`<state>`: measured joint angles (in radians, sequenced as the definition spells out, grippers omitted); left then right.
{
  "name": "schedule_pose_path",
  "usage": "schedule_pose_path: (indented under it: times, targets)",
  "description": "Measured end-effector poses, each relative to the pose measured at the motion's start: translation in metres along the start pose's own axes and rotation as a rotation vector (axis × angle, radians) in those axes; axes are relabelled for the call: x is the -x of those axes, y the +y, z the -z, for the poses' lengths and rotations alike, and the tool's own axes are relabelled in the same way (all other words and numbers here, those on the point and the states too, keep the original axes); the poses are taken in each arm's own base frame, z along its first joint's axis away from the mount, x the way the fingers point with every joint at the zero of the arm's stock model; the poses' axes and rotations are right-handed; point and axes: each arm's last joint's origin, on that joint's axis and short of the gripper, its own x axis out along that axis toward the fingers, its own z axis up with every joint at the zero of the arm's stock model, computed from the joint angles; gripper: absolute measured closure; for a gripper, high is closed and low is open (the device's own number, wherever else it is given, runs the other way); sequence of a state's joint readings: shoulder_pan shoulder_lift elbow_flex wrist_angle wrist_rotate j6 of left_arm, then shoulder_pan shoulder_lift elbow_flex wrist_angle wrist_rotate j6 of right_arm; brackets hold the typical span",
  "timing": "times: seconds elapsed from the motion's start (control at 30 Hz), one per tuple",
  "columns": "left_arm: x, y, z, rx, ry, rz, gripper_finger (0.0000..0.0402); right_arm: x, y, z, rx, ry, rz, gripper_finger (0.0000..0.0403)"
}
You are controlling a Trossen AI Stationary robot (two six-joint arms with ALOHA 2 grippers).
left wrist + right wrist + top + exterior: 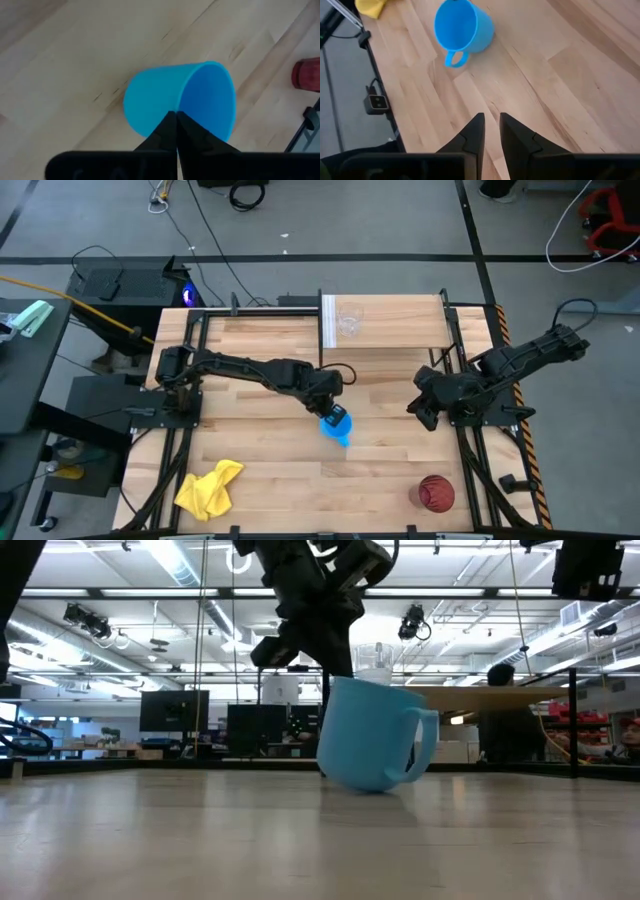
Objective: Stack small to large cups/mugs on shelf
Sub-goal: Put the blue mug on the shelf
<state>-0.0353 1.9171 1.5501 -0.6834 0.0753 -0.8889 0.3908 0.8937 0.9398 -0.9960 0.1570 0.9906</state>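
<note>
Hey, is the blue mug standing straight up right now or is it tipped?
Tipped. In the low view the blue mug leans on its bottom edge, base partly off the table, with the left tool shut on its rim.

- The mug [336,427] sits tilted near the worktop's [260,470] middle.
- The shelf [400,322] lies along the far edge, the clear cup [348,319] on it.
- The tumbler [435,493] stands near the front right corner.
- The cloth [208,488] lies near the front left corner.

No legible text, label, brand, number or sign on anything in view.
</note>
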Motion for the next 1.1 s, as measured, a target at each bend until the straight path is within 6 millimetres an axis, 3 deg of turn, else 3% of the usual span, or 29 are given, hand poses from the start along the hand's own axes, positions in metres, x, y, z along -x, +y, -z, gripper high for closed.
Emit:
schedule_pose_path:
  times: [0.2,0.4,0.57,0.77,1.1]
  targets:
    - [0.001,0.004,-0.009,-0.016,-0.026,0.013,0.0396,-0.02,0.012,-0.005,0.058,0.0,0.023,0.0337]
    - [0.001,0.008,-0.014,-0.011,-0.035,0.01,0.039,-0.053,0.023,-0.02,0.106,-0.025,0.064,0.0334]
    - [0.001,0.009,-0.015,-0.017,-0.036,0.01,0.0396,-0.085,0.016,-0.037,0.119,0.003,0.157,0.0315]
    - [0.001,0.009,-0.014,-0.028,-0.032,0.005,0.0389,-0.117,0.006,-0.061,0.079,0.028,0.146,0.0278]
    - [0.001,0.011,-0.015,-0.026,-0.037,-0.004,0.0383,-0.144,0.007,-0.074,0.051,0.02,0.073,0.0262]
